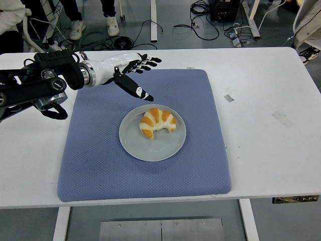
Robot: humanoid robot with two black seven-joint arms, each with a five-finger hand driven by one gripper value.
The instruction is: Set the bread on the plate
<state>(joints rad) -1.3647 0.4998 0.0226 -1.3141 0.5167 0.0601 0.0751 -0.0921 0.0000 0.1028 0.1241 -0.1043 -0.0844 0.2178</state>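
**Croissant on the plate, left hand open above the mat's far corner**

A grey floor strewn with black cables (200, 25) runs behind a white table (271, 90), and at the top left stand a person's legs in white sneakers (77, 29). Part of the tabletop is covered by a blue quilted mat (100, 165). Two small strips of tape (228, 98) lie on the bare table, far out to the right of the hand.

The left arm (35, 88) comes in from the picture's left edge, black at the forearm and white at the wrist. The left hand (131, 70) hangs over the mat's far left part, near its far edge. Its fingers (148, 61) are spread and stretched out toward the right, and the thumb (136, 90) points down and to the right. The hand holds nothing and touches nothing that can be seen.

The grey plate (150, 148) sits on the mat nearer the camera than the hand and a little to its right, below the thumb tip in the picture. The bread (157, 122), a golden croissant, lies on the far half of the plate, its curved back toward the hand and its two ends pointing to the near side. Hand and bread are clearly apart, with bare mat and the plate's rim between them.
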